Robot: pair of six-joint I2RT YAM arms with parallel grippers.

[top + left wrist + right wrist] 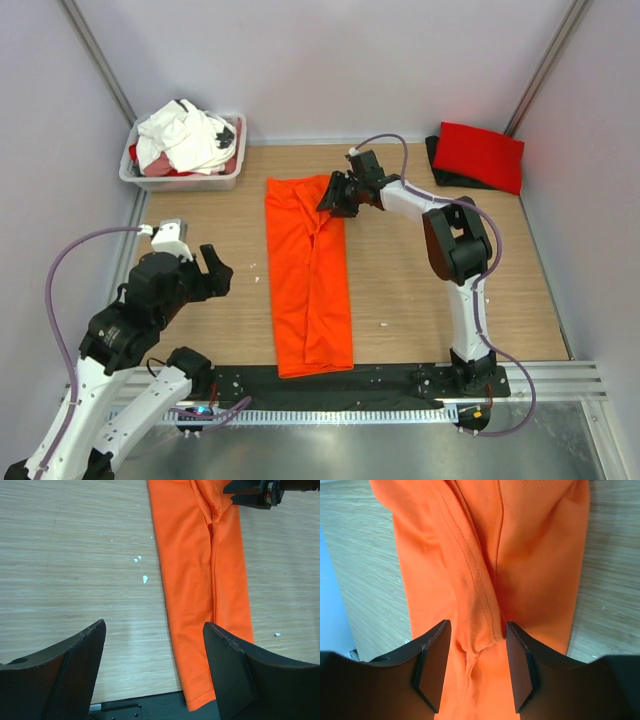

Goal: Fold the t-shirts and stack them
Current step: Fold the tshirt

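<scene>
A bright orange t-shirt [310, 280] lies on the wooden table, folded lengthwise into a long strip running from far to near. My right gripper [332, 195] is at the strip's far end. In the right wrist view its jaws [477, 630] stand apart, astride a raised seam fold of the orange cloth [535, 555]. My left gripper [218, 272] hovers left of the strip, open and empty [154, 630], with the orange shirt's near end [200, 570] by its right finger. A folded red t-shirt [482, 155] rests on a black one [440, 172] at the back right.
A white plastic tub [228, 180] at the back left holds crumpled white shirts [185, 135] and some red cloth. A black strip [330, 385] runs along the near table edge. White walls enclose the table on three sides.
</scene>
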